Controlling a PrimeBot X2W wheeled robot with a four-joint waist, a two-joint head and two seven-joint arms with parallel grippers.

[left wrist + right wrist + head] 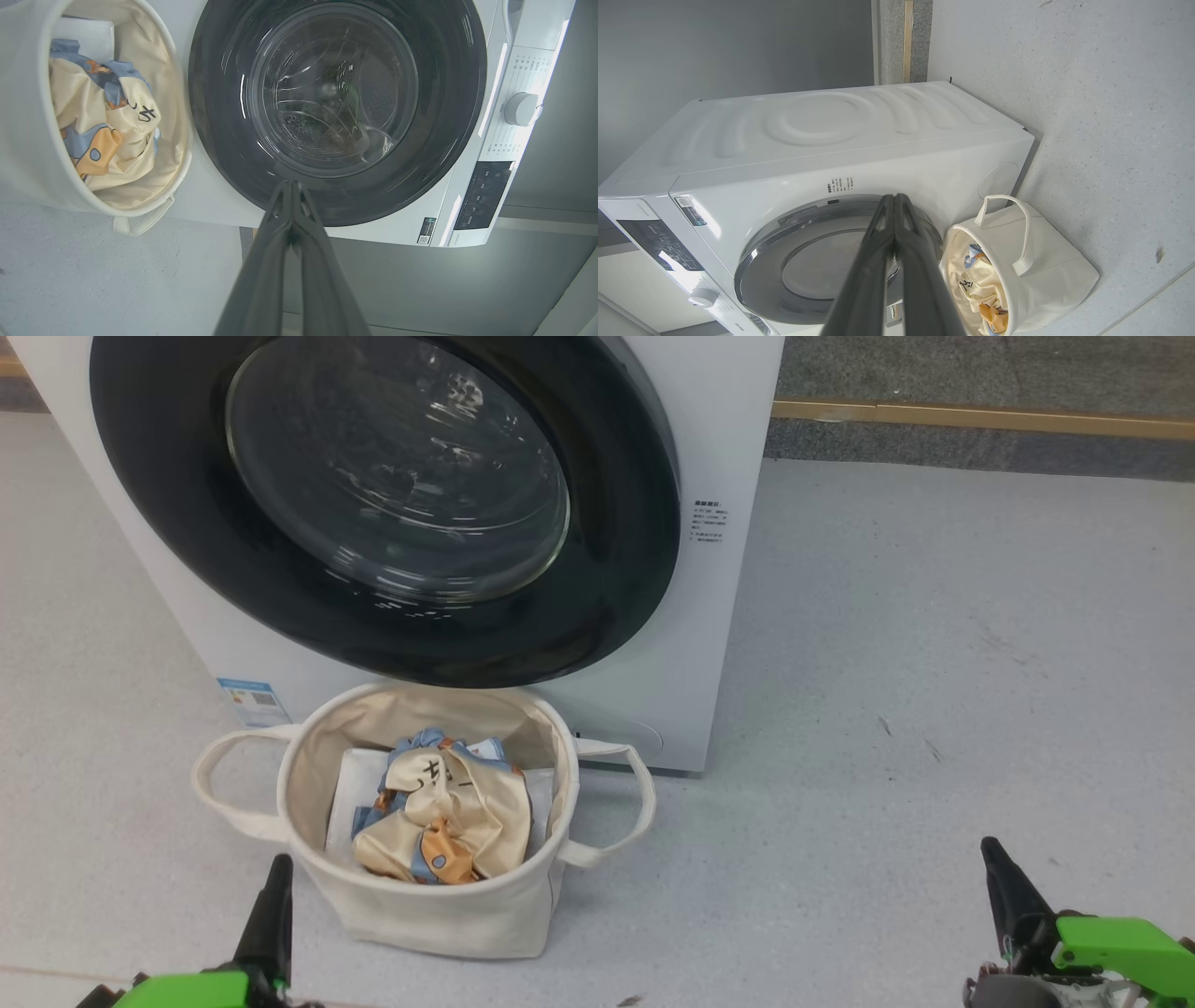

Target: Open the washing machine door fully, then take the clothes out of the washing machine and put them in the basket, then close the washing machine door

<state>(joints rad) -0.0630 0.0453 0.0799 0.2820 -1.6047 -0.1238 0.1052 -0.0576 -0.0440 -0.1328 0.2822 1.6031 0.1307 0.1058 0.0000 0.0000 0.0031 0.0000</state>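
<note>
At the lower left of the head view, the left gripper (pixel 277 875) is seen with its fingers pressed together on nothing, near the cream canvas basket (pixel 439 919). The basket is set on the grey floor (pixel 887 616) before the white washing machine (pixel 733 448). The crumpled clothes (pixel 448 812) are piled in it. Above, the black-rimmed washing machine door (pixel 621 579) is shut. At the lower right, the right gripper (pixel 992 857) is closed and empty.

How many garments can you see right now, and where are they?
2, both in the basket: a cream garment on top and a light blue garment bunched under it. Others may be hidden beneath.
</note>
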